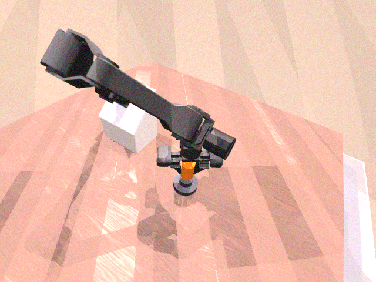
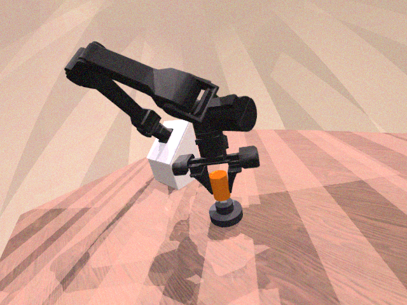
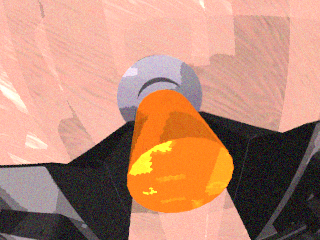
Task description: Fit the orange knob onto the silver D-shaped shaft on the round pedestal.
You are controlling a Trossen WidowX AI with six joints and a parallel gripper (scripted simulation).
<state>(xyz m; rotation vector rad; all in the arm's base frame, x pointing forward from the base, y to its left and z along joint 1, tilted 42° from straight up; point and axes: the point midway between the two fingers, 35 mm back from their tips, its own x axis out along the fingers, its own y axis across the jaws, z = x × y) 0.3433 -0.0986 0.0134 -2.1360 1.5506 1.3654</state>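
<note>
My gripper [image 1: 188, 170] [image 2: 219, 187] points straight down and is shut on the orange knob [image 1: 187, 171] [image 2: 219, 186] [image 3: 176, 152]. The knob stands nearly upright, directly over the round dark grey pedestal [image 1: 185, 187] [image 2: 226, 215] [image 3: 158, 87]. Its lower end is at the pedestal's raised centre, where a short grey stub [image 1: 185, 183] [image 2: 224, 204] shows below it. A gap remains between the knob's bottom and the pedestal's flat base. The silver shaft itself and the knob's hole are hidden by the knob.
A white block [image 1: 128, 127] [image 2: 167, 157], the arm's base mount, stands behind and to the left of the pedestal. The reddish wooden table [image 1: 273, 197] [image 2: 312, 213] ends at the right in the top view, where a pale strip [image 1: 355, 212] runs along it.
</note>
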